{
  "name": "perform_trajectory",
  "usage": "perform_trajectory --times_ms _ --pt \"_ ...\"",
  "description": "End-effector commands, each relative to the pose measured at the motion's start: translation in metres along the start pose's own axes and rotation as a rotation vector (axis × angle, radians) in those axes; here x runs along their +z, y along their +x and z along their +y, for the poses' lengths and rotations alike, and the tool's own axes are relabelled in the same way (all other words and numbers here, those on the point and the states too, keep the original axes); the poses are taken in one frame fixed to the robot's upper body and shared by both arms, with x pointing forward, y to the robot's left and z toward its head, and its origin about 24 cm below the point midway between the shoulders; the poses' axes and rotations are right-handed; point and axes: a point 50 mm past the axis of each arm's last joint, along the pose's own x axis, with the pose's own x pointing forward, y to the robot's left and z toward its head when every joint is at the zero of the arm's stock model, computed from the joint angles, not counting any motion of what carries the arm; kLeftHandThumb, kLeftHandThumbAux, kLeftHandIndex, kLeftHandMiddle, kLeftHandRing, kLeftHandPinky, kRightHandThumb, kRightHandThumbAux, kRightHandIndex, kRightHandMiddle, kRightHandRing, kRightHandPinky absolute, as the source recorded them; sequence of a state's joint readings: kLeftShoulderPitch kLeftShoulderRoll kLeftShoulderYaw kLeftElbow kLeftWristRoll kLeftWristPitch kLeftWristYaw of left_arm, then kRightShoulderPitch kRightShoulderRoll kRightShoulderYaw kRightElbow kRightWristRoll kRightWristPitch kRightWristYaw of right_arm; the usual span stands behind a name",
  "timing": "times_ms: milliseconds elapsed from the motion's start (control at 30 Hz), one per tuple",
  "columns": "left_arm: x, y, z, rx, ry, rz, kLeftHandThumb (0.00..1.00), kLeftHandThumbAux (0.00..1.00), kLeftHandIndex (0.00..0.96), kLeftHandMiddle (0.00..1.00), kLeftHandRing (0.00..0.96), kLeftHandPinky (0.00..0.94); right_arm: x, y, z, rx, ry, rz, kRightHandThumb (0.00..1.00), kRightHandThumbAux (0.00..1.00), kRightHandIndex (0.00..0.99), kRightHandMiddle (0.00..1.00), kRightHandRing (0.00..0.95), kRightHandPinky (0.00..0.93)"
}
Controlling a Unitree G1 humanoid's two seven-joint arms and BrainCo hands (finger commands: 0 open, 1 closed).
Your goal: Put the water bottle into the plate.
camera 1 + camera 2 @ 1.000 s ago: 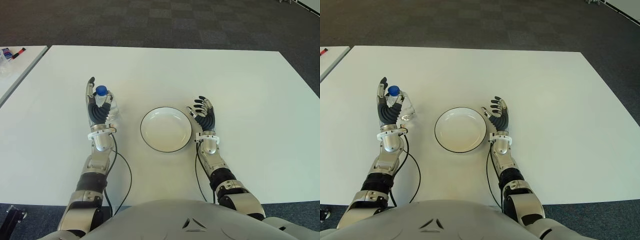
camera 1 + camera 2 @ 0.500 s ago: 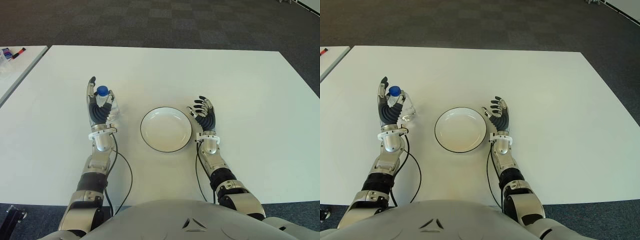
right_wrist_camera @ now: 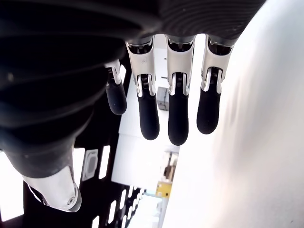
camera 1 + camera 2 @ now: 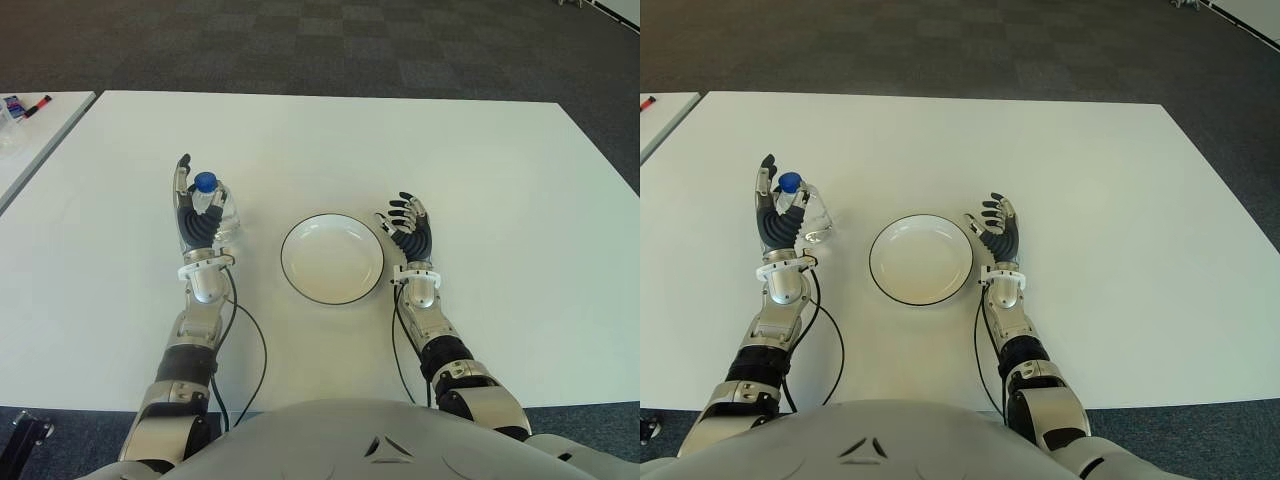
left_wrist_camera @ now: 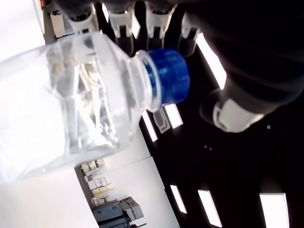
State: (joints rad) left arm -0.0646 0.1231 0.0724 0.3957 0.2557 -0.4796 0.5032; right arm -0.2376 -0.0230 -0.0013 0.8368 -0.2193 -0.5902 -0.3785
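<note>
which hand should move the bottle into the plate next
Left. The left hand is open around the water bottle, just left of the plate. The right hand shows open and empty beside the plate's right rim.

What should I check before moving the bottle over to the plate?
1. Left hand closed around the water bottle: not yet.
2. Blue cap on: ok.
3. Bottle lifted off the table: not yet.
4. Plate holds nothing: ok.
5. Table between bottle and plate bare: ok.
6. Right hand open, beside the plate's right rim, outside it: ok.
</note>
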Motion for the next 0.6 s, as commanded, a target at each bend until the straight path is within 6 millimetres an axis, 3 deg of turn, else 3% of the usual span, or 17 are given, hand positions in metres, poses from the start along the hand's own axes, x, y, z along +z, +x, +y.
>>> perform_trajectory --times_ms 33,367,600 --pt "-0.0014 0.0021 -0.0013 -0.019 0.028 0.004 0.492 0.543 0.000 0.000 0.044 0.136 -0.0203 -0.0134 -0.0053 -0.001 -0.027 0.101 0.703 0.716 0.192 0.335 0.363 0.388" --pt "-0.0021 0.0020 -0.0039 -0.051 0.039 0.014 0.492 0.485 0.000 0.000 0.025 0.131 -0.0204 -0.0136 -0.0055 -0.001 -0.030 0.100 0.693 0.722 0.189 0.338 0.363 0.387" --pt "-0.0078 0.0029 -0.0064 -0.072 0.024 0.072 0.572 0.447 0.000 0.000 0.037 0.170 -0.0204 -0.0140 -0.0056 0.003 -0.034 0.099 0.708 0.727 0.191 0.341 0.364 0.386"
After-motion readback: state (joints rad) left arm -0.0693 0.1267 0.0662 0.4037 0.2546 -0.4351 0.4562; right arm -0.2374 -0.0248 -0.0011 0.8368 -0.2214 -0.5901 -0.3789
